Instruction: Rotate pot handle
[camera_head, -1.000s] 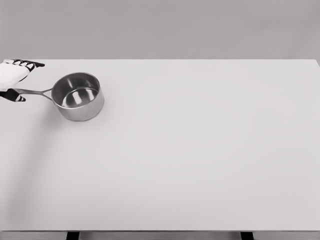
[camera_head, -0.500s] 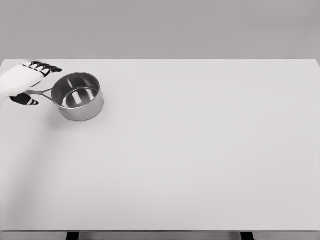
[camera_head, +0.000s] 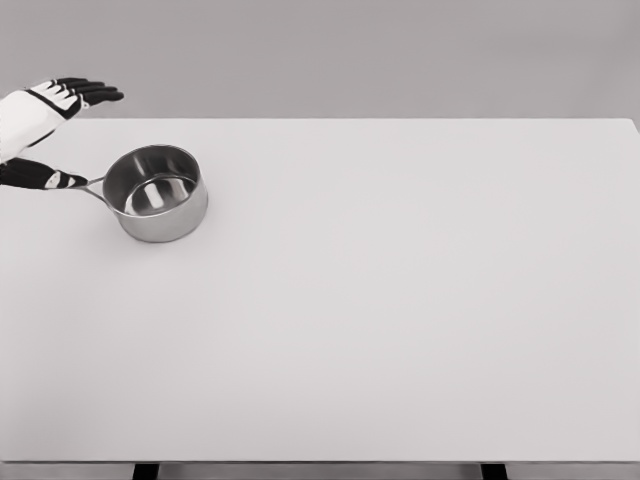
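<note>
steel pot (camera_head: 155, 193) upright near the far left corner of the table (camera_head: 400, 300), its thin handle (camera_head: 95, 184) pointing toward the left edge; left hand (camera_head: 35, 125) at that edge, fingers (camera_head: 90, 92) spread wide and raised above the handle, holding nothing; thumb (camera_head: 45, 179) low, its tip at or just beside the handle's outer part, contact not clear; likely risks: with the fingers open and high the handle is not clamped, so a sideways push may slip off it; the pot sits close to the left edge, so a push could slide the whole pot rather than turn it; right hand out of view.
</note>
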